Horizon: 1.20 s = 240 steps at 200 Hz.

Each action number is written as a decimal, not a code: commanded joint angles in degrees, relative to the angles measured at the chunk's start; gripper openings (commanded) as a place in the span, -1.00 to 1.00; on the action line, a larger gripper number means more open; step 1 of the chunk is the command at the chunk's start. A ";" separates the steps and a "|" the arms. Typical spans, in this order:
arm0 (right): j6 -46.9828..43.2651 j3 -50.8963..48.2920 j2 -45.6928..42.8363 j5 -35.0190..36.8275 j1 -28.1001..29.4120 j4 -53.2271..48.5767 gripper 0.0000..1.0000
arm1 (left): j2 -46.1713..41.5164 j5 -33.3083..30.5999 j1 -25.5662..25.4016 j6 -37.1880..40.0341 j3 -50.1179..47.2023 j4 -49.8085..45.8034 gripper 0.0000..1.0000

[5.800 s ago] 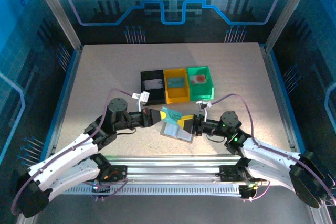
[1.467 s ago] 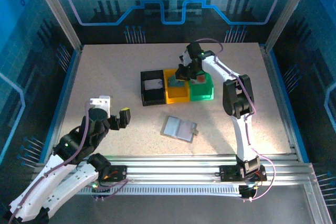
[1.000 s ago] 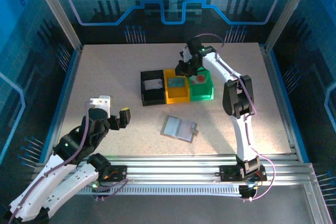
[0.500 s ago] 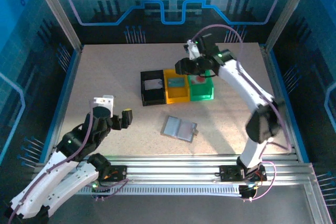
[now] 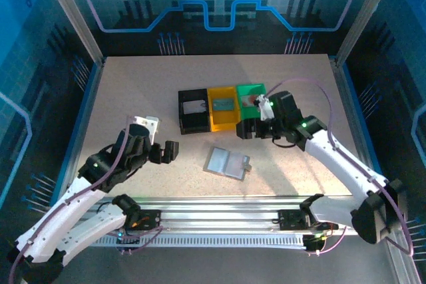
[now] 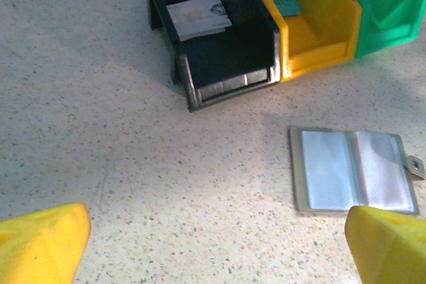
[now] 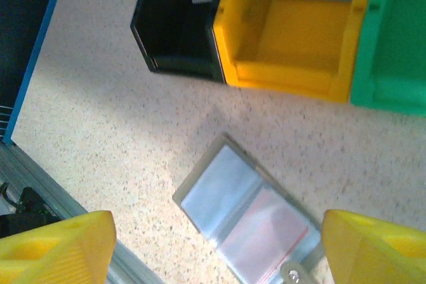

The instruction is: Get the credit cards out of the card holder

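Lying open beneath the wide, empty right gripper (image 5: pixel 246 130), left gripper (image 5: pixel 170 152) even wider nearby: flat grey folding card holder (image 5: pixel 227 163), pockets seemingly bare, thin credit cards (image 6: pixel 196 18) in plastic bins (image 6: pixel 226 88) beyond; extraction likely done, next move a pocket check.

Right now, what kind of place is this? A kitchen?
Not a kitchen; most likely a robot lab. Two robot arms are mounted on a metal rail, the table sits inside a framed booth, and coloured bins hold cards.
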 commanded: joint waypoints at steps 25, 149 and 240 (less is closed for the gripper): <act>3.95 -8.98 -4.44 1.27 3.26 5.68 0.72 | 1.05 4.59 -1.29 -6.50 2.30 -2.20 0.98; 13.25 -20.73 0.10 1.78 10.04 17.82 0.30 | 9.91 4.56 -10.43 -21.88 -3.56 8.19 0.98; 15.73 -21.26 4.04 5.87 11.02 18.62 -0.16 | 19.58 4.54 -14.58 -26.73 -3.56 13.96 0.97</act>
